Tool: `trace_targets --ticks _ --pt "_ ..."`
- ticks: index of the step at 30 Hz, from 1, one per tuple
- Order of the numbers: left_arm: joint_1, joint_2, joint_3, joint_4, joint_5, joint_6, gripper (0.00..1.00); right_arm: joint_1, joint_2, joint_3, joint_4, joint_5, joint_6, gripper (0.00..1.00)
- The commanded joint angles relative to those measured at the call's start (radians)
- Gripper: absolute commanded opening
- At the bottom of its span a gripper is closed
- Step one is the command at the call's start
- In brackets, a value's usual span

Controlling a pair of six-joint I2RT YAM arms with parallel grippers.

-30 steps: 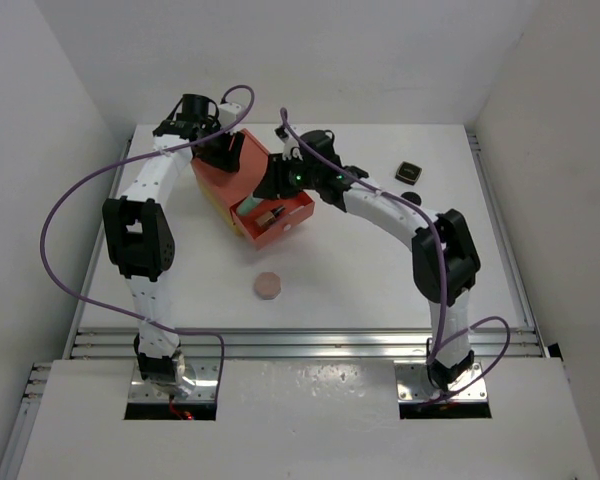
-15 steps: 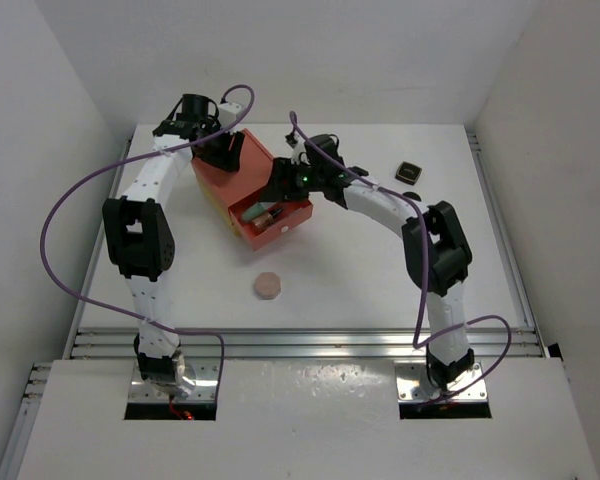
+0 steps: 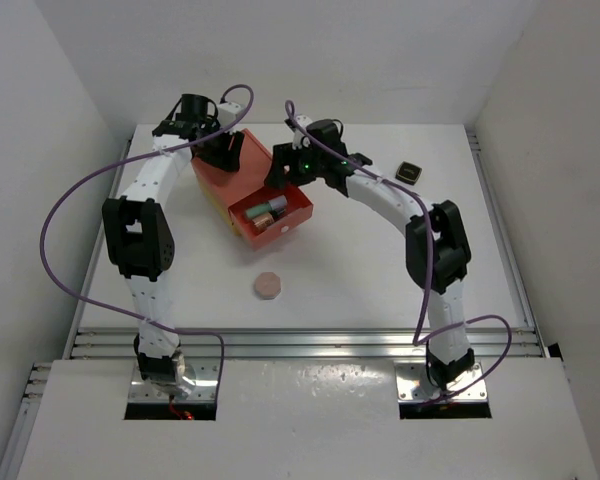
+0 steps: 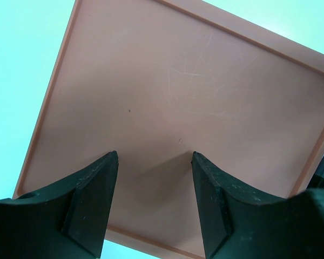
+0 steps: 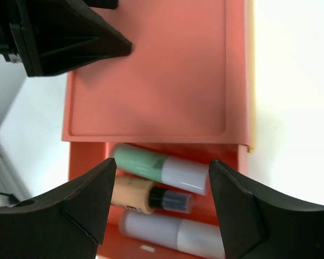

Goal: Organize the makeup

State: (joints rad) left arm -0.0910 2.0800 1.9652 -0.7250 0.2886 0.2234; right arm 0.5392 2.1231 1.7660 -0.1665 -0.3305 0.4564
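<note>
ok so the right gripper is hanging over the open drawer of the orange box; its fingers are spread wide with nothing between them, so it's got hold of nothing; right under it in the drawer there are three bottles lying side by side: the green-white bottle closest to the box, the tan dark-capped bottle next to it, and a paler bottle nearest the drawer's front; the left gripper is over the flat top of the box, fingers partway apart, nothing pinched between them; can't tell if the tips actually touch the top; out on the table, the peach octagonal compact lies on its own in front of the box, well apart from it, and the black square compact is off to the right near the back, beside the right arm
</note>
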Motion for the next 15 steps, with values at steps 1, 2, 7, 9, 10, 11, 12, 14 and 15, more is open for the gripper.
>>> trace_targets --ticks 1,2,7,9,10,11,12,14,15 --pt "0.008 0.060 -0.043 -0.091 0.015 -0.027 0.63 0.007 -0.086 0.024 -0.030 0.087 -0.107 0.70" --pt "0.008 0.060 -0.043 -0.091 0.015 -0.027 0.63 0.008 -0.122 -0.003 -0.045 0.102 -0.120 0.70" --pt "0.008 0.060 -0.043 -0.082 0.015 -0.027 0.63 0.071 -0.323 -0.232 -0.122 0.261 -0.264 0.62" --pt "0.008 0.060 -0.052 -0.082 0.015 -0.027 0.63 0.108 -0.395 -0.354 -0.123 0.265 -0.286 0.56" --pt "0.008 0.060 -0.052 -0.082 0.015 -0.027 0.63 0.116 -0.411 -0.381 -0.120 0.260 -0.289 0.53" --pt "0.008 0.060 -0.052 -0.082 0.015 -0.027 0.63 0.120 -0.425 -0.436 -0.096 0.251 -0.279 0.49" --pt "0.017 0.060 -0.052 -0.082 0.015 -0.027 0.63 0.123 -0.454 -0.492 -0.084 0.242 -0.269 0.42" --pt "0.017 0.060 -0.063 -0.073 0.015 -0.027 0.63 0.123 -0.476 -0.564 -0.012 0.231 -0.208 0.30" --pt "0.017 0.060 -0.063 -0.073 0.015 -0.027 0.63 0.128 -0.462 -0.589 0.001 0.223 -0.190 0.27"
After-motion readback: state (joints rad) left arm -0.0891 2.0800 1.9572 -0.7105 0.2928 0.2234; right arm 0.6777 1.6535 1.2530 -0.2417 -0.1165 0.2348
